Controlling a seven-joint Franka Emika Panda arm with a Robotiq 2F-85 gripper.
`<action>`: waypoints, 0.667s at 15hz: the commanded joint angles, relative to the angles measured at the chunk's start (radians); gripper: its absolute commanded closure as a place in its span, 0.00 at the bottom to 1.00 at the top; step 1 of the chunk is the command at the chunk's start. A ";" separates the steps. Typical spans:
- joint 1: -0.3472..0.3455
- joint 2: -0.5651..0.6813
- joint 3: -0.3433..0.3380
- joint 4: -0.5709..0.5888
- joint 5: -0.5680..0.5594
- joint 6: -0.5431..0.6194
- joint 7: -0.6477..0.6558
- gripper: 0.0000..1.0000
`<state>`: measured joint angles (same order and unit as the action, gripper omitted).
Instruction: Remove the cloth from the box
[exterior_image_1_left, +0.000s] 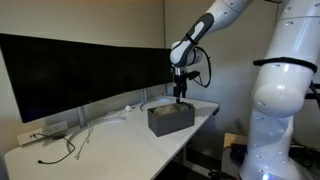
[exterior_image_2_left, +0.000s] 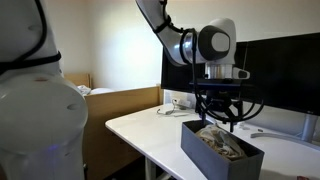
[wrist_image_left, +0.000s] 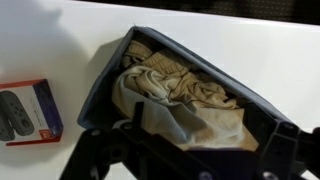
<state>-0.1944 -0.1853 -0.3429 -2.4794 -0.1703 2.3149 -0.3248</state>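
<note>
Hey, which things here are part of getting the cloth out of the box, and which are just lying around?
Part of the job:
cloth, bunched inside the box
box
gripper, above the box

Just lying about:
monitor
power strip
cables
small red-edged carton beside the box

The white jointed arm (exterior_image_1_left: 215, 24) bends over, its wrist pointing straight down. Its black two-finger gripper (exterior_image_2_left: 222, 118) hangs with jaws spread apart.
</note>
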 joint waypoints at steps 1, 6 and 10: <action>-0.020 0.088 0.020 0.015 0.006 0.038 0.012 0.00; -0.022 0.273 0.030 0.079 0.052 0.043 0.002 0.00; -0.025 0.336 0.064 0.139 0.079 0.028 0.006 0.00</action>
<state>-0.1957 0.0989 -0.3143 -2.3863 -0.1177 2.3401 -0.3226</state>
